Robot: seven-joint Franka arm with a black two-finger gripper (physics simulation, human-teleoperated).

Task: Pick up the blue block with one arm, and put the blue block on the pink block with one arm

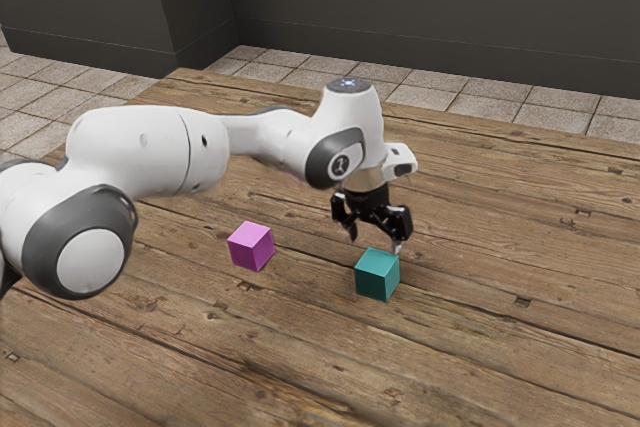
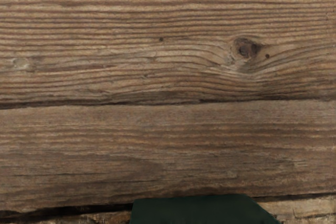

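Observation:
A teal-blue block [image 1: 377, 274] rests on the wooden table, to the exterior view's right of a pink block [image 1: 251, 246]. The two blocks stand apart, about a hand's width from each other. My gripper [image 1: 375, 237] hovers just above the blue block, fingers pointing down and spread open, with nothing between them. In the wrist view the top of the blue block [image 2: 202, 209] appears as a dark band just under my hand, against the wooden planks.
The wooden table [image 1: 480, 337] stretches wide around both blocks, with bare planks toward the exterior view's right and front. Behind it lie a tiled floor [image 1: 500, 97] and dark walls. My white arm [image 1: 150, 162] spans the exterior view's left.

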